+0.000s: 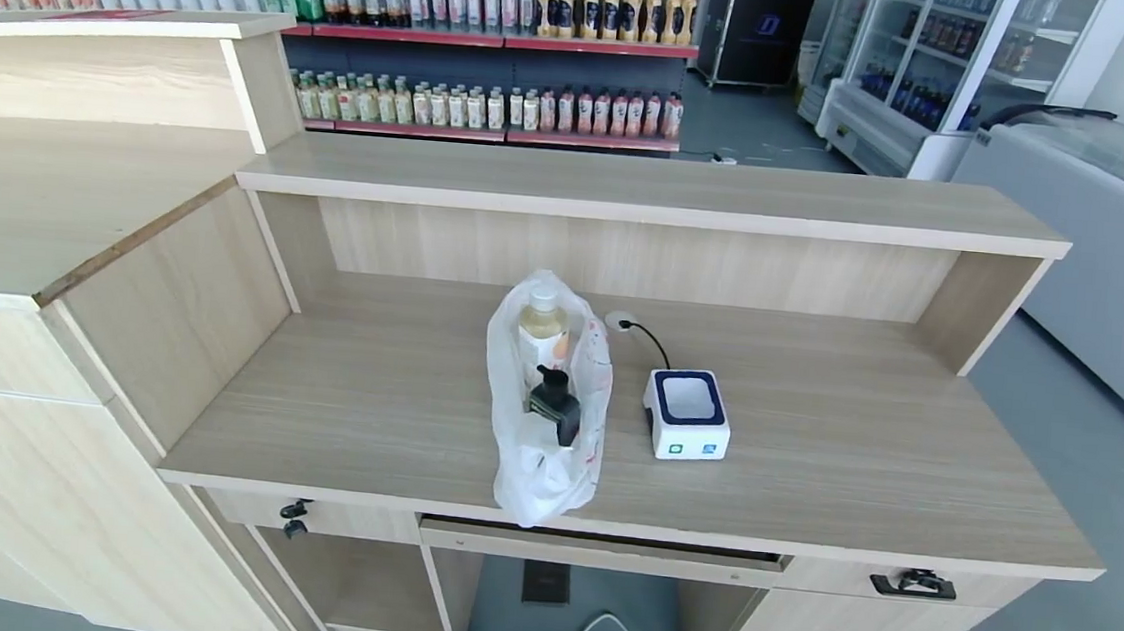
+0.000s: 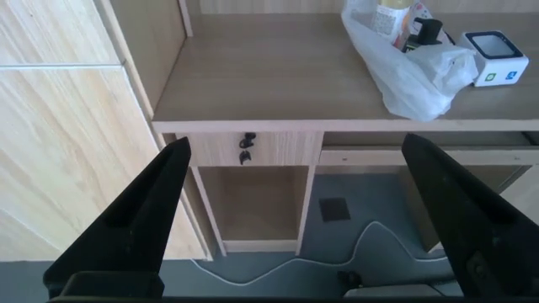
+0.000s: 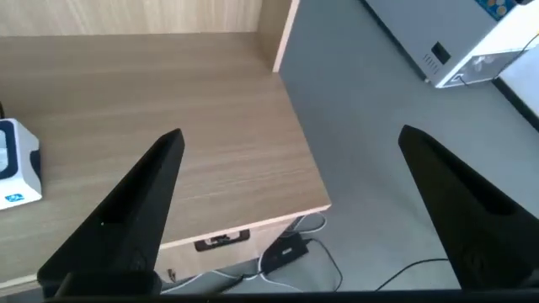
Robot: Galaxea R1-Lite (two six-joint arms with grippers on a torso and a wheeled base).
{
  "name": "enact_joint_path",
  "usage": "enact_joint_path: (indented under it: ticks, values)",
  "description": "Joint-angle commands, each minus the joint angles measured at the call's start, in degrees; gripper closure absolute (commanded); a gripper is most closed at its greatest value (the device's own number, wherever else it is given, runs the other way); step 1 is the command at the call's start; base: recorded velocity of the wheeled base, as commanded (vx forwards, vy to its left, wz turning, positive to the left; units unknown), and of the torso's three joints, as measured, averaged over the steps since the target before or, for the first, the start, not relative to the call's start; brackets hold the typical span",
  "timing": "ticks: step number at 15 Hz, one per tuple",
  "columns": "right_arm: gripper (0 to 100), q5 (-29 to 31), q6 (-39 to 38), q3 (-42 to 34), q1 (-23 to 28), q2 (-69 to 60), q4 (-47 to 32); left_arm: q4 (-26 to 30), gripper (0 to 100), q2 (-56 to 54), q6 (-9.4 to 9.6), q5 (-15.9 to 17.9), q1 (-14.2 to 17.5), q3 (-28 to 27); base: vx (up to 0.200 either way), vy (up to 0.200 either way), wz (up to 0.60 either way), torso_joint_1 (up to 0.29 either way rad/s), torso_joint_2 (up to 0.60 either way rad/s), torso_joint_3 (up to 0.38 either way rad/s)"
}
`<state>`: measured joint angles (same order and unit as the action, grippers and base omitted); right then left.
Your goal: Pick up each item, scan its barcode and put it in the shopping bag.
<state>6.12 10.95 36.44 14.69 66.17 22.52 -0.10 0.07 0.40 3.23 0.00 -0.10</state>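
**Head view.** The white box-shaped barcode scanner with a dark-rimmed window (image 1: 686, 415) stands on the pale wood-grain surface (image 1: 861, 469). The white translucent plastic shopping bag (image 1: 541, 454) stands upright just beside the scanner, on the robot's left of it, with its mouth open. The bag holds two items:
- a pale-capped bottle of yellowish liquid (image 1: 541, 329);
- a black pump-top container (image 1: 555, 407), probably a dispenser bottle, though the plastic film obscures its body.

**Left wrist view.** The left tool (image 2: 296, 147) hangs high in front of the surface edge, well apart from the scanner. Its two fingers are spread wide with nothing between them.

**Right wrist view.** The right tool (image 3: 290, 135) hangs in front of the surface, facing its right end, on the far side of the scanner from the bag. Its fingers are also spread wide and grip nothing.

**Task status (judgement).** Both visible items are already bagged and neither tool carries anything. The scan-and-bag sequence therefore appears to be complete, or nearly so.
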Motion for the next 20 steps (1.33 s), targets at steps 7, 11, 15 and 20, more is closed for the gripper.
enact_joint_path:
  ticks: [7,11,15,20]
  values:
    - [0,-0.49,-4.00,-36.44,-12.49,-45.43,-3.80,0.01,0,0.01,0.04,0.02,0.00,0.01,0.000,0.000,0.00,0.000,0.00,0.000]
    - [0,-6.30,-6.29,-36.44,-13.90,-64.32,-18.74,0.01,0,0.01,-0.05,0.02,0.00,0.01,0.000,0.000,0.00,0.000,0.00,0.000]
    - [0,-8.05,-7.52,-36.44,-14.69,-66.17,-21.99,0.01,0,0.01,-0.05,0.02,0.00,0.01,0.000,0.000,0.00,0.000,0.00,0.000]
    - [0,-7.97,-8.13,-36.44,-14.69,-66.17,-22.08,0.01,0,0.01,-0.05,0.02,0.00,0.01,0.000,0.000,0.00,0.000,0.00,0.000]
